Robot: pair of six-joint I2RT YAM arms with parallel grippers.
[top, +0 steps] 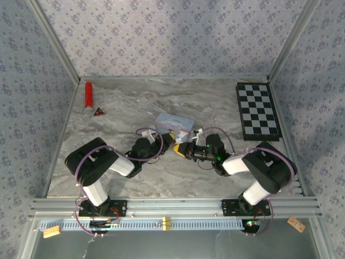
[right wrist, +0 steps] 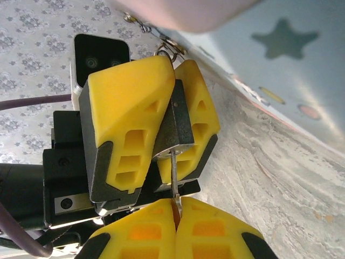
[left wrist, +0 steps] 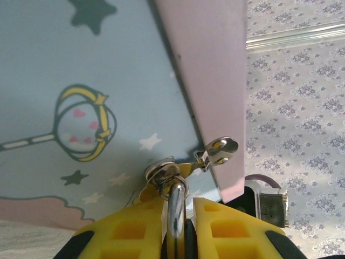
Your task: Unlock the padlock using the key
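Padlock [right wrist: 173, 127] on shut tin [left wrist: 81, 81], gripped by left hand [left wrist: 177, 204], key [right wrist: 174, 172] in right hand [right wrist: 176, 208]

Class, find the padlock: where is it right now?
In the right wrist view the padlock sits mid-frame, clamped between the left gripper's yellow fingers beside the pastel tin, the key meeting its base.

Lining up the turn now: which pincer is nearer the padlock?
Left. The left pincer is shut on the padlock itself; the right pincer sits just off it, gripping the key that reaches across to the padlock.
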